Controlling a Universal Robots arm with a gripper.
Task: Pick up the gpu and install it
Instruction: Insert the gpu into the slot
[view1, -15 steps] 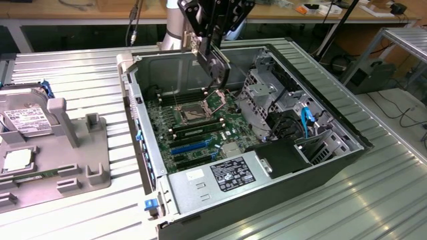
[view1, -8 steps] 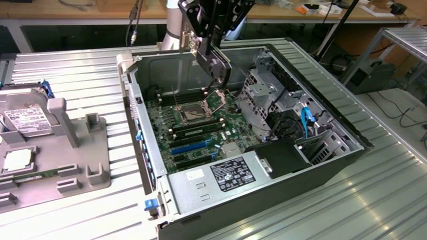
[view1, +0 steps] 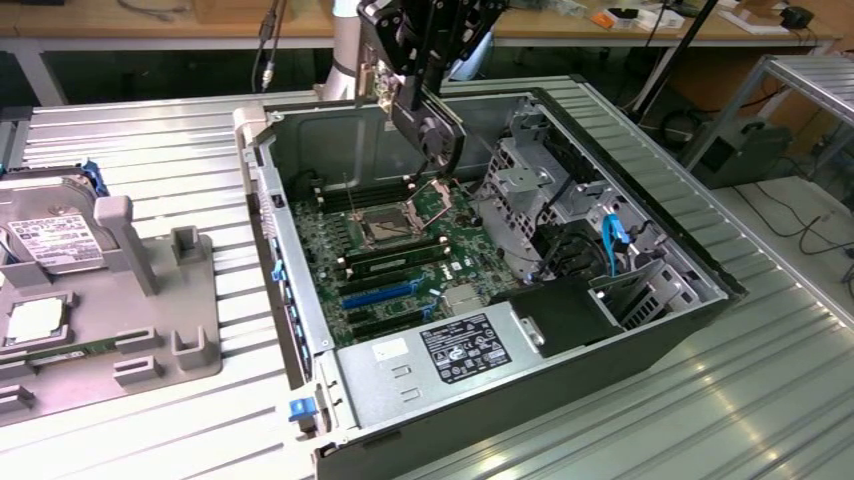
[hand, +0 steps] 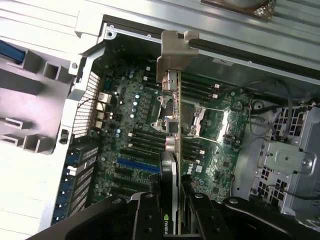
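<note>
**Gpu held over the board, not yet over its slot**

Exterior view: the gripper (view1: 416, 70) hangs above the open computer case (view1: 667, 300), which lies on its side on a ribbed metal table (view1: 160, 140). The gpu (view1: 438, 140) hangs from the jaws with its long axis roughly level above the case. Its lower edge is over the CPU socket (view1: 387, 225) and appears clear of the motherboard (view1: 400, 270). The blue expansion slots (view1: 380, 295) lie further along the board, between the socket and the power supply (view1: 454, 350). A hard drive (view1: 47, 245) sits on a grey fixture at this view's left, well apart.

Wrist view: the jaws are closed on the gpu (hand: 171, 150), with a finger (hand: 145, 212) against each face. The card shows edge-on, running from the gripper (hand: 172, 205) to its silver bracket (hand: 175, 50) at the far end. The blue slot (hand: 137, 165) lies beside the card's edge, not beneath it. The slot's length appears to run across the card's line.
</note>
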